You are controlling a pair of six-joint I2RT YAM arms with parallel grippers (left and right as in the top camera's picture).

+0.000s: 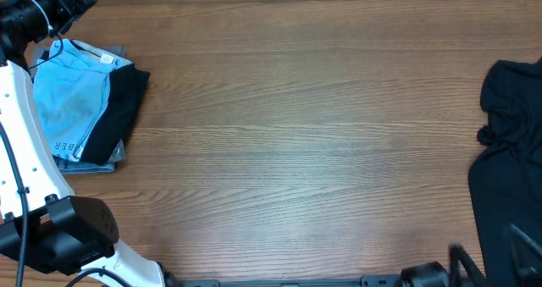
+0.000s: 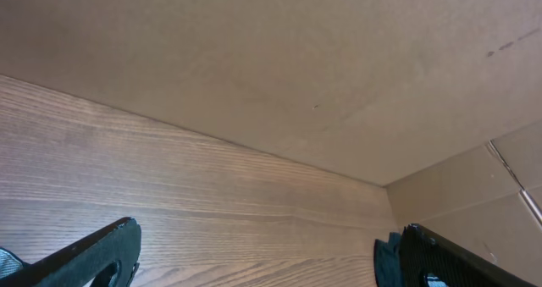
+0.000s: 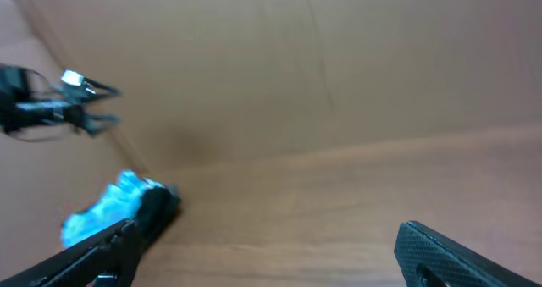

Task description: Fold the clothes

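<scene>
2 piles lie well apart on the table [image 1: 296, 109]: a folded stack [image 1: 114, 126] topped by a light blue T-shirt [image 1: 68, 101] at 10 o'clock, and a loose black heap [image 1: 512, 151] at 3 o'clock. The left gripper [image 2: 267, 236] and right gripper [image 3: 267, 232] both gape wide, holding nothing. A shallow pinch on the heap could bunch several layers, and a left-arm swing could topple the near stack.

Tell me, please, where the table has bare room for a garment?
The wide middle of the table, between the folded stack at left and the black pile at right, is bare. Both ends are crowded.
</scene>
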